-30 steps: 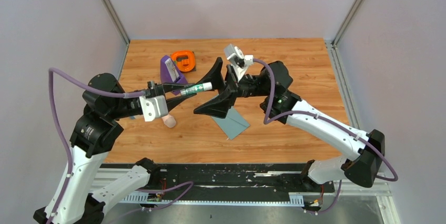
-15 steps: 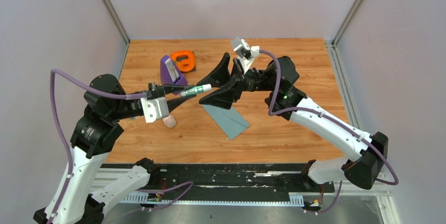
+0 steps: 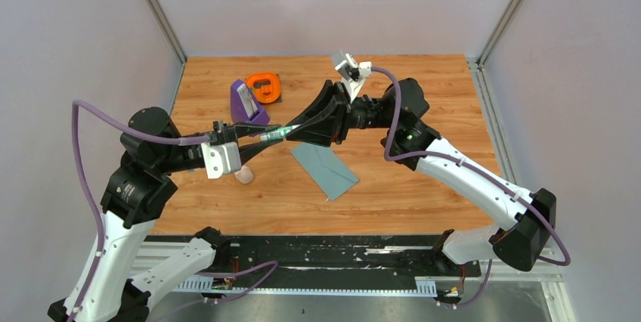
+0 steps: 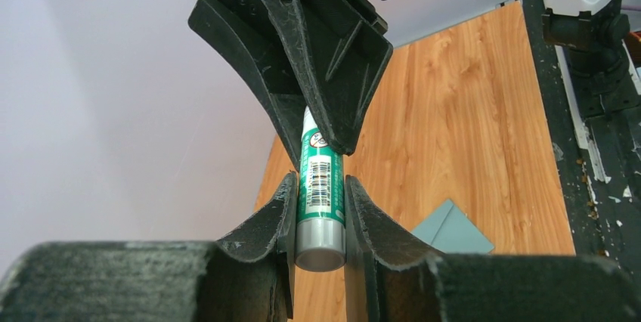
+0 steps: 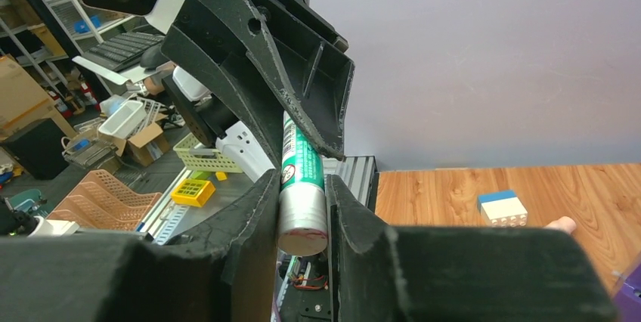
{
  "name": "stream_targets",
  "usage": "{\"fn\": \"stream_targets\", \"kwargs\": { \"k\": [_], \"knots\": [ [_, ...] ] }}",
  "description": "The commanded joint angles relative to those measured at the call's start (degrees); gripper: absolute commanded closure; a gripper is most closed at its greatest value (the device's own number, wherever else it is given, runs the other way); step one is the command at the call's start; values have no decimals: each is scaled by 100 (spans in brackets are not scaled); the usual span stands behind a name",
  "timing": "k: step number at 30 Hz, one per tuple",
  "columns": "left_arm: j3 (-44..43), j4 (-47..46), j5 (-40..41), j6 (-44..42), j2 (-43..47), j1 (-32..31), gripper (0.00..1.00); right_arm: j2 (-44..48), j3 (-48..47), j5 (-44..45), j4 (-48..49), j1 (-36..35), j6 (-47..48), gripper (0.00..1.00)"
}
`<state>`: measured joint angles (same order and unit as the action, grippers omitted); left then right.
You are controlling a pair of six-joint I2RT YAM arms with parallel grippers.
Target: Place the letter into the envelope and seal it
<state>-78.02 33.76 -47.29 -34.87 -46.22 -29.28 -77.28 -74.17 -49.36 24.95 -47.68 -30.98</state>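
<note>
We see a big wooden counter (image 3: 423, 110) with pale walls around it. Two arms reach in over it from the near edge, the left arm (image 3: 140, 178) and the right arm (image 3: 469, 182), and they meet in the air above the middle of the counter. The envelope (image 3: 325, 169) is the biggest flat thing there. It is grey-blue and lies flat near the middle of the counter, turned a bit so one corner points at the near edge. It sits below the spot where the arms meet, and nothing touches it. Further back on the left stands a purple holder (image 3: 248, 106), and an orange thing (image 3: 264, 86) lies just behind it. The left gripper (image 4: 319, 186) is closed narrow on one end of a glue stick (image 4: 319, 178), a green and white tube with a bar code on it, with one finger pressed on each side. The right gripper (image 5: 302, 186) is closed narrow on the other end of the same tube, so the two grippers hold it up between them, tip to tip. A small pink roll (image 3: 244, 175) lies on the counter by the left gripper. In the right wrist view we also see a little blue and white block (image 5: 503, 208) on the wood.
</note>
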Motion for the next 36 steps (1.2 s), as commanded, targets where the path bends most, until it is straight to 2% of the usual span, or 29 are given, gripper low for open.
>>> {"fn": "stream_targets", "kwargs": {
  "k": [1,3,4,7,8,9,10,11,12,13,14,16,20,22,26,30,32,36],
  "knots": [
    [2,-96,99,-39,10,19,100,-16,-166,-87,159,31,-152,85],
    [5,-51,93,-107,15,19,100,-49,-219,-147,129,26,-154,98],
    [10,-39,98,-120,16,19,100,-58,-236,-144,111,30,-142,100],
    [63,-23,166,-167,36,19,100,-64,-255,-130,21,30,-82,100],
    [102,-38,206,-157,39,19,96,-68,-262,-127,-8,28,-61,100],
    [128,-87,313,-150,57,19,88,-68,-260,-126,-22,27,-62,100],
    [193,-123,372,-138,63,19,70,-68,-267,-126,-31,30,-50,100],
    [222,-183,486,-145,78,19,61,-73,-273,-118,-57,31,-36,100],
    [269,-206,538,-156,87,19,46,-69,-285,-110,-86,30,-13,100],
    [287,-235,638,-158,93,19,39,-62,-289,-90,-145,31,24,100],
    [316,-245,679,-153,94,19,20,-48,-298,-46,-232,31,84,100],
    [348,-240,799,-164,106,17,3,1,-307,89,-485,36,282,100],
    [460,-201,1050,-222,184,19,0,108,-311,404,-1097,172,514,100],
    [542,-184,1184,-232,258,19,0,126,-411,815,-1949,292,803,100],
    [833,-104,1509,-213,459,19,0,27,-836,2855,-4210,618,1731,100],
    [1447,-51,2022,-188,719,19,0,-336,-837,4980,-5595,1045,2344,100],
    [1796,-95,2446,-159,809,23,0,-589,-746,5511,-6024,1309,2430,100],
    [2579,-288,3456,-171,915,19,0,-1135,-474,5855,-6345,1731,2474,100]
  ]
}}
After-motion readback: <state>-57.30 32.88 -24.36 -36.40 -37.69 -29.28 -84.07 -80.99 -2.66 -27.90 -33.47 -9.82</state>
